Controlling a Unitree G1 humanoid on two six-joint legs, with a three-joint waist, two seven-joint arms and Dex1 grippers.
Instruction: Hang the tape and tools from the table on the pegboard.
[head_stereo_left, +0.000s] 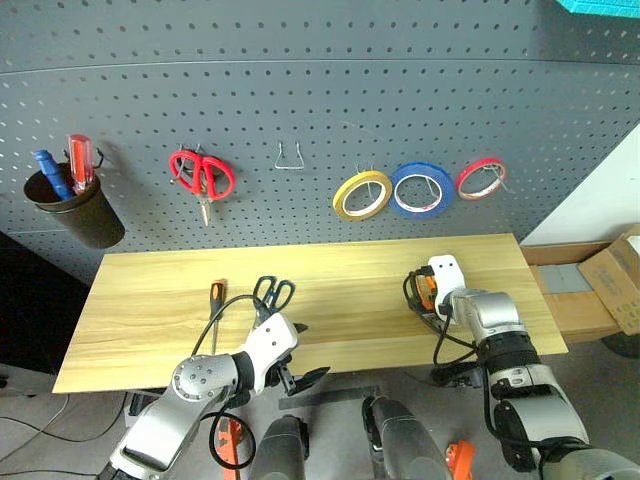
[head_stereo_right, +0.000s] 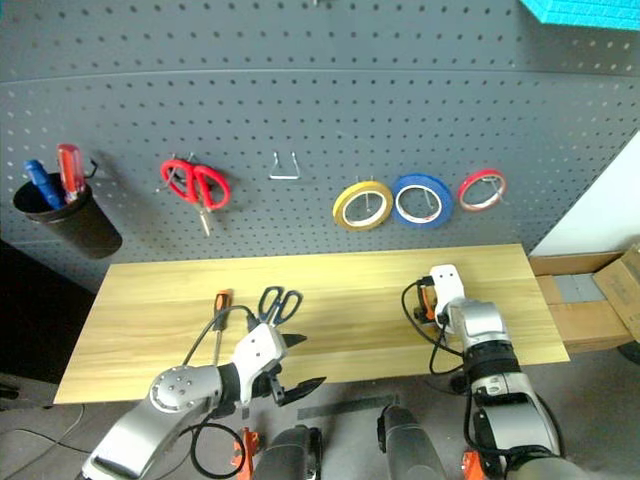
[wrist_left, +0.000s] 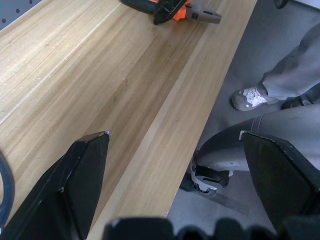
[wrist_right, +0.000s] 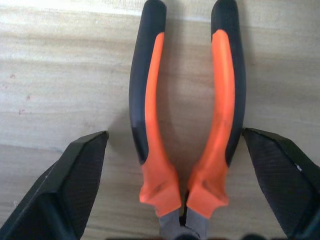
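Pliers (wrist_right: 187, 125) with orange-and-black handles lie flat on the counter (head_stereo_left: 350, 280) near its right end, and my right hand (wrist_right: 175, 175) straddles them: its two black fingers (wrist_right: 65, 195) stand spread, one on the outer side of each handle, with a gap on the left side only and nothing gripped yet. The handles point away from the wrist and the metal nose sits back toward the palm.

My worry is the closing move. As I judge it, if the fingers come in unevenly, one pad meets a handle first and pushes the pliers sideways or spins them on the smooth wood. Squeezing both handles will also fold them together, so the grip may go slack partway and the tool could slip when lifted. The hand may also sit too high, so the pads could close over the tops of the rounded handles and skid off.

Scissors (head_stereo_left: 273, 293) and the small screwdriver (head_stereo_left: 216, 295) lie further left. My left hand (head_stereo_left: 300, 375) hovers open past the near edge, holding nothing. The yellow tape (head_stereo_left: 361, 194) already hangs on the pegboard (head_stereo_left: 320, 100).
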